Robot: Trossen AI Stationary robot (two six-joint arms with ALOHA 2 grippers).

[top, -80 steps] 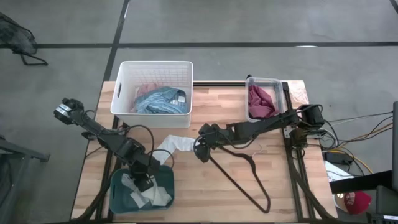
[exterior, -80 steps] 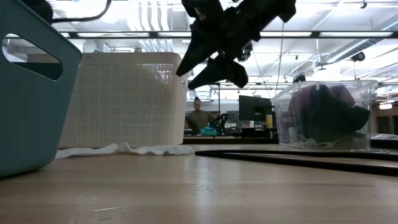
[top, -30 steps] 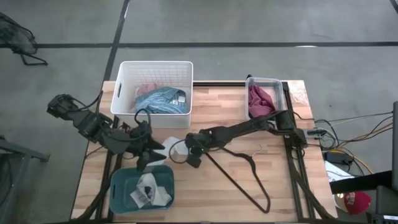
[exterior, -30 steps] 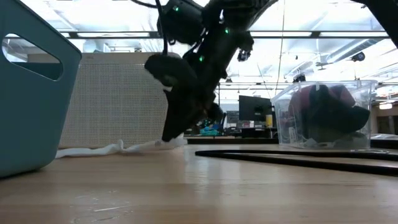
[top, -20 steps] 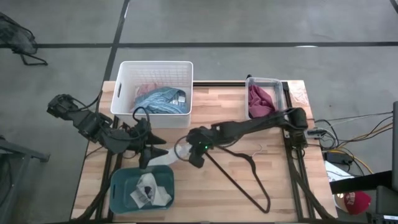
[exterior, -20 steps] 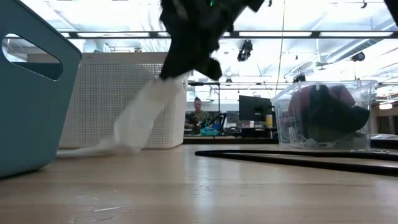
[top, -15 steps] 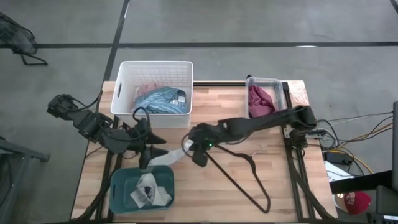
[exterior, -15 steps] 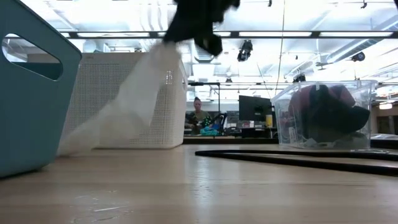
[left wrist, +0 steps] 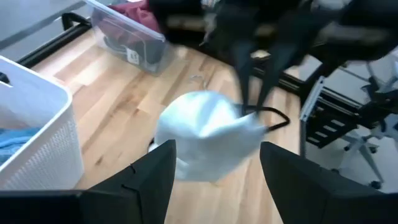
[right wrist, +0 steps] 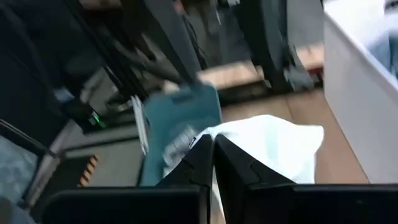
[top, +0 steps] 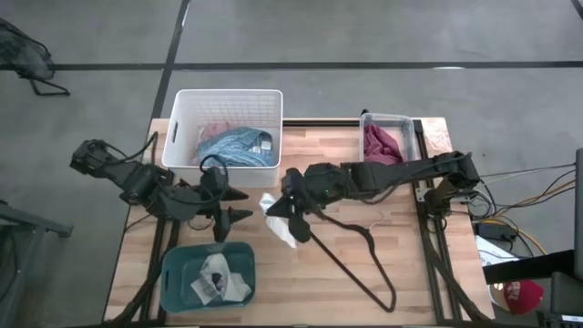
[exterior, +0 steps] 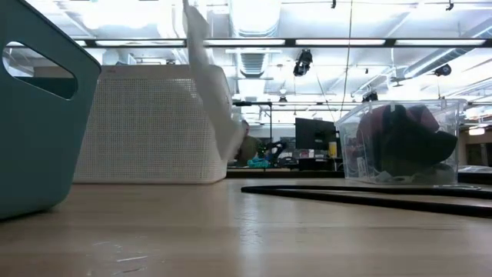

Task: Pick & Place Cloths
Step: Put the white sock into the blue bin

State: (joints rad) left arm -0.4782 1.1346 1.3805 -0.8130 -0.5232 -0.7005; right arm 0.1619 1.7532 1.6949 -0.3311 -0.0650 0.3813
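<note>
My right gripper [top: 282, 210] is shut on a white cloth [top: 279, 221] above the table's middle; the cloth also shows in the low view [exterior: 206, 73]. My left gripper [top: 240, 206] is open and empty just left of it, its fingers toward the cloth [left wrist: 205, 134]. A white basket [top: 178, 128] at the far left holds blue striped [top: 235, 146] and pink cloths. A clear box [top: 412, 137] at the far right holds a maroon cloth [top: 383, 146]. A teal bin [top: 178, 273] at the near left holds grey and white pieces [top: 217, 278]. My right gripper pinches the white cloth by an upper edge [right wrist: 235, 140] between its two shut fingers, coming from the table's right side and slanting down. One layer or several, I cannot tell. The cloth hangs slack below the fingers, its lower end [exterior: 234, 135] clear of the table.
A thin black wire hanger [top: 357, 248] lies on the wood right of the hanging cloth, under my right arm. The teal bin's wall [exterior: 38, 115] stands close in the low view. Bare wood lies between the basket and the clear box.
My right gripper, shut on the white cloth, has risen. The cloth was lying on the table; its trailing end has now lifted clear and it hangs free. My left gripper has edged toward the cloth.
</note>
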